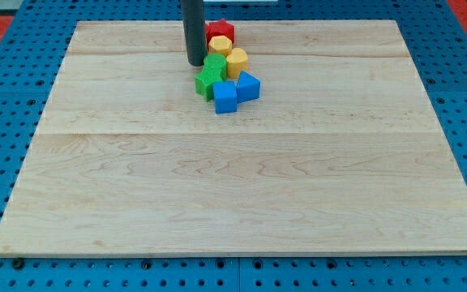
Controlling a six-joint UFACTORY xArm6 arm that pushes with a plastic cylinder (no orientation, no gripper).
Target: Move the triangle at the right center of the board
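Just to the view's right of my tip (195,62) lies a tight cluster on the desk (217,203): red block (220,32), yellow blocks (237,61), green blocks (215,65), blue blocks (248,86). I cannot tell which is the triangle, nor any claw state.

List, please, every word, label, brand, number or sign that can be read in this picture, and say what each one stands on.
None: no readable text shows anywhere in the camera view.
The wooden board is bare wood grain.
The blocks, red, yellow, green and blue, carry no marks.
My tip, just left of the cluster, is plain dark.
The blue pegboard around the board shows only holes.
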